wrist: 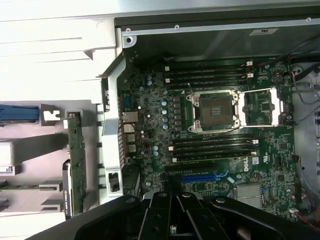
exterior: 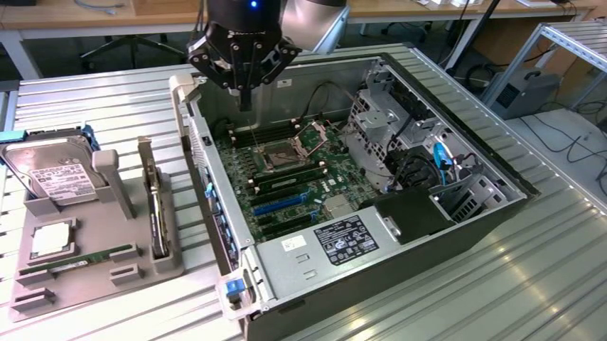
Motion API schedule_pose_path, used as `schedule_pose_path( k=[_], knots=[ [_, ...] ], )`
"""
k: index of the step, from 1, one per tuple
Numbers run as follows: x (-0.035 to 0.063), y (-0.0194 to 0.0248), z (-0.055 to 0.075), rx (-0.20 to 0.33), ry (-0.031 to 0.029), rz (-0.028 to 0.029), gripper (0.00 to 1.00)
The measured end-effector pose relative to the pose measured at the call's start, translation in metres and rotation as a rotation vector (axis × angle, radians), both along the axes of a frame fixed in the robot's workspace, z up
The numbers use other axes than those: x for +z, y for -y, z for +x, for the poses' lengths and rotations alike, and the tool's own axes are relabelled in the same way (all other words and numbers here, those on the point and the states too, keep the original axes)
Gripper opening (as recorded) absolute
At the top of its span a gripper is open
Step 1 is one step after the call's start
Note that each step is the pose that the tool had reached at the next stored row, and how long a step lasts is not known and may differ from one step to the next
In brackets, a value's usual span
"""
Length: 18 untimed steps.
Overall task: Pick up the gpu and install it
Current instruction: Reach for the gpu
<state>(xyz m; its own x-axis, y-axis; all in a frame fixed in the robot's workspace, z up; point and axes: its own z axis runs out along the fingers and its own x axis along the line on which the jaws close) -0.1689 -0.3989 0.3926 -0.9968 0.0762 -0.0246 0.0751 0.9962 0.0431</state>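
In the grey holder [exterior: 90,280] on the exterior view's left, the gpu [exterior: 158,213] is standing on edge in a slot. Its green board is upright and sitting just beside the outer wall of the open computer case [exterior: 408,277]. Nothing is touching it. A hard drive [exterior: 52,177] is leaning in the same holder, further to that side, and a RAM stick [exterior: 81,259] is standing on its long edge in slotted blocks on the holder's base. The gripper [exterior: 244,99] is hanging well apart from the card, over the motherboard [exterior: 294,188] near the open CPU socket [exterior: 281,150]. Its fingers are pressing together, clenched on nothing and touching nothing.
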Motion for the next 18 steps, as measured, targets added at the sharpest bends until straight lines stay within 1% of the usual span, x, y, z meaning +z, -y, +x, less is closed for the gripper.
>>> schedule_pose_path(
  k=[18],
  knots=[
    [-0.0001, 0.0000, -0.0044, 0.000, -0.0001, 0.0000, 0.11]
  ],
)
